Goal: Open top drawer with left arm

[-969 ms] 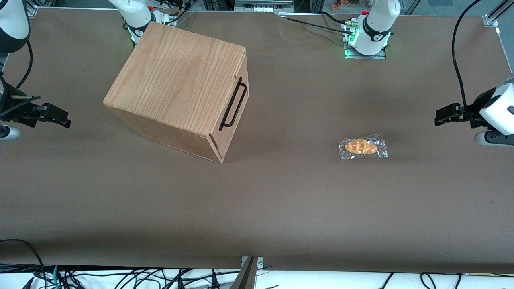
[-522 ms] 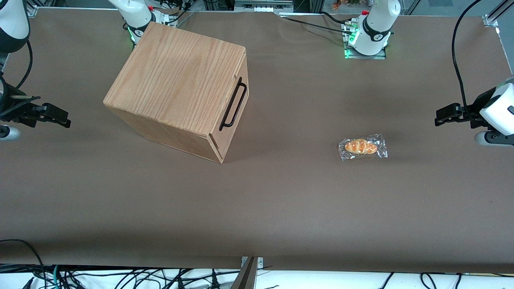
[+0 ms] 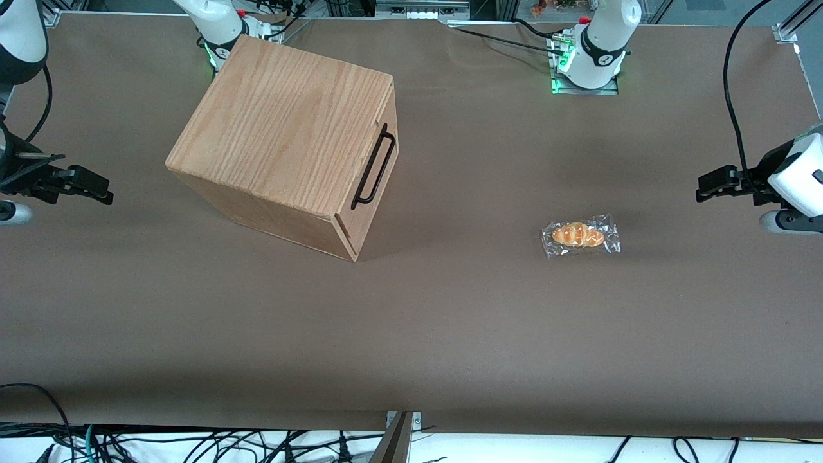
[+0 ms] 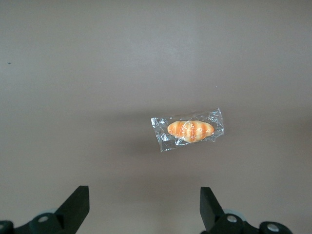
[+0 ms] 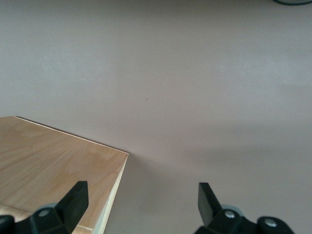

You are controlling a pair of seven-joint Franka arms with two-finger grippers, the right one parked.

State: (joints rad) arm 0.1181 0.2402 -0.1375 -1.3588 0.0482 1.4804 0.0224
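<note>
A: Where do we find the top drawer [image 3: 375,168]?

B: We see it pushed fully in at the top of the wooden cabinet [image 3: 283,132]; its front lies flush with the cabinet's face, and its thin black handle [image 3: 373,166] runs along that face; the cabinet stands on the brown table [image 3: 450,321], turned at an angle, toward the parked arm's end and close to that arm's base.

A: And the claw?

B: The claw [image 3: 702,187] of the left arm [image 3: 794,177] hangs at the working arm's end of the table, raised above the surface; we find it well apart from the drawer, with a wide stretch of bare table between them; the drawer's front faces roughly toward that end.

A: Are its fingers apart?

B: Yes; in the wrist view we see the two black fingertips [image 4: 75,204] spread wide with nothing between them; the claw [image 4: 144,205] touches nothing.

A: What lies between claw and drawer?

B: A small bread roll in a clear wrapper [image 3: 580,236] lies flat on the table, nearer to the claw than to the cabinet, and a little nearer to the front camera than both; the wrist view looks down on the same roll [image 4: 190,130], clear of the fingers.
</note>
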